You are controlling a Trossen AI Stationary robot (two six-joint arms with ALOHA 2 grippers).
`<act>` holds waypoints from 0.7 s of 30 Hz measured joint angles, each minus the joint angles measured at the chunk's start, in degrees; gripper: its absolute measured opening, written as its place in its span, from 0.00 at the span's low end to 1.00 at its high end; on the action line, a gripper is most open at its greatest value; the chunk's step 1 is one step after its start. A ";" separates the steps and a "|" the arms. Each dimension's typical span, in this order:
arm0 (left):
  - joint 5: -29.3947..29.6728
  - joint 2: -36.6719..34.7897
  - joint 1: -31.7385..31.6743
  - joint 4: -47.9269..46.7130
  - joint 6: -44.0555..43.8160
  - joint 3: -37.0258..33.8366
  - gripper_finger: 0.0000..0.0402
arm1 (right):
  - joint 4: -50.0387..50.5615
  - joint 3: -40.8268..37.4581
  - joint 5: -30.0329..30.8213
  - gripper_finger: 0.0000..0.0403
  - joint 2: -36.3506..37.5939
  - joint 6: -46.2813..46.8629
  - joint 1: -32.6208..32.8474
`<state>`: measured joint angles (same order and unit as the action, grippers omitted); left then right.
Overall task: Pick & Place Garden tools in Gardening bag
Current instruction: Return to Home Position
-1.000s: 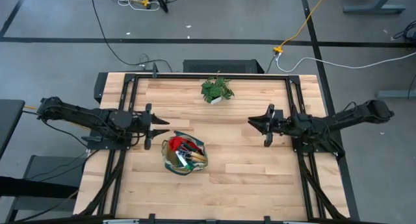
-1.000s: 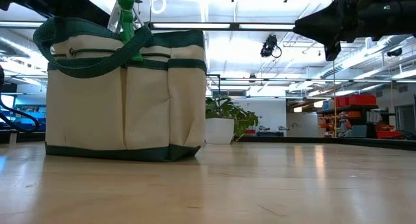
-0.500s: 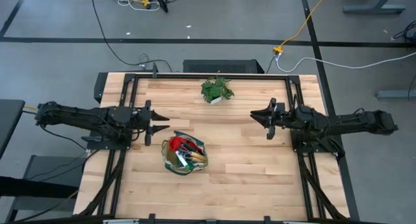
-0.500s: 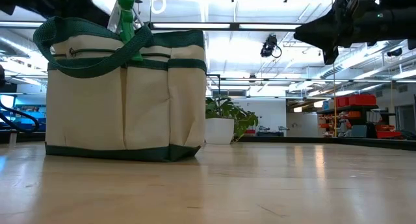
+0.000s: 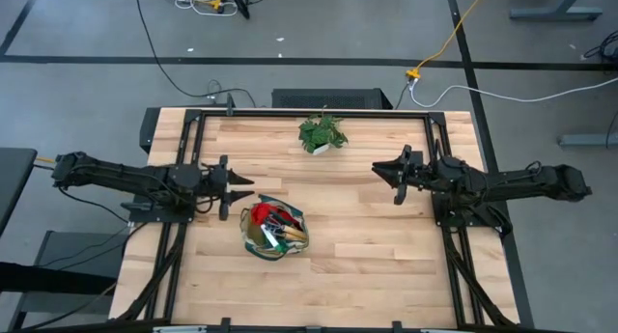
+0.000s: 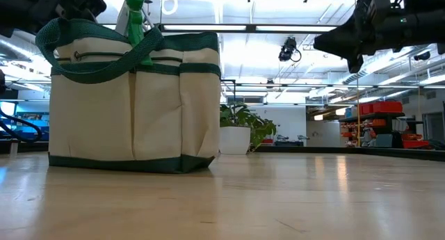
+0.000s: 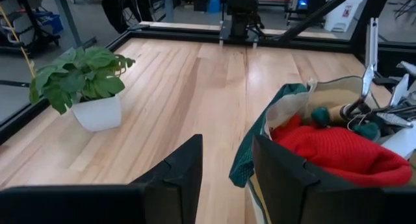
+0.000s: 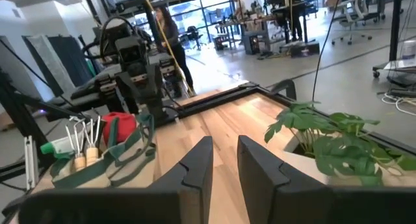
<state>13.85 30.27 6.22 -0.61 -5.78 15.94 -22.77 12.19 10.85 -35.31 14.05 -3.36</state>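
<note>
the bag (image 5: 273,229), full, red gloves (image 7: 338,149) on top, sits just ahead of the left gripper (image 5: 239,187) and off to one side; its fingers are apart, empty. the right gripper (image 5: 381,169), also parted, hangs well away. risk: a low left swing could snag the bag and tip it.

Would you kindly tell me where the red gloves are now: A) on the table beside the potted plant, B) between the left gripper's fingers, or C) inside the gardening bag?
C: the red gloves sit inside the open top of the gardening bag, and the left gripper is open and empty.
</note>
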 joint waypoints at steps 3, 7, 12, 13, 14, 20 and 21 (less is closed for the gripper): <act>0.00 0.00 0.00 0.17 -0.03 0.00 0.35 | -0.72 -0.45 0.00 0.17 -0.15 0.02 0.00; 0.00 0.01 0.00 0.12 0.04 0.02 0.35 | -3.61 -3.65 0.06 0.17 -0.20 0.51 0.02; 0.00 0.03 0.00 0.02 0.28 0.00 0.35 | -12.24 -9.13 -0.98 0.17 -0.19 0.52 0.02; 0.00 0.03 0.00 -0.02 0.35 0.00 0.35 | -14.23 -10.22 -1.15 0.17 -0.19 0.52 0.02; 0.06 0.05 0.00 -0.04 0.53 0.01 0.35 | -15.88 -11.18 -1.25 0.17 -0.19 0.52 0.02; 0.48 0.07 0.00 0.27 0.48 -0.31 0.35 | -14.79 -11.30 -1.31 0.17 -0.24 0.25 0.02; 0.53 0.05 0.00 0.41 0.45 -0.84 0.35 | -14.71 -11.30 -1.31 0.17 -0.24 0.21 0.02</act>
<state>14.37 30.33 6.22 -0.20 -5.32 15.10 -37.48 0.89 9.54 -35.55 14.26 -3.33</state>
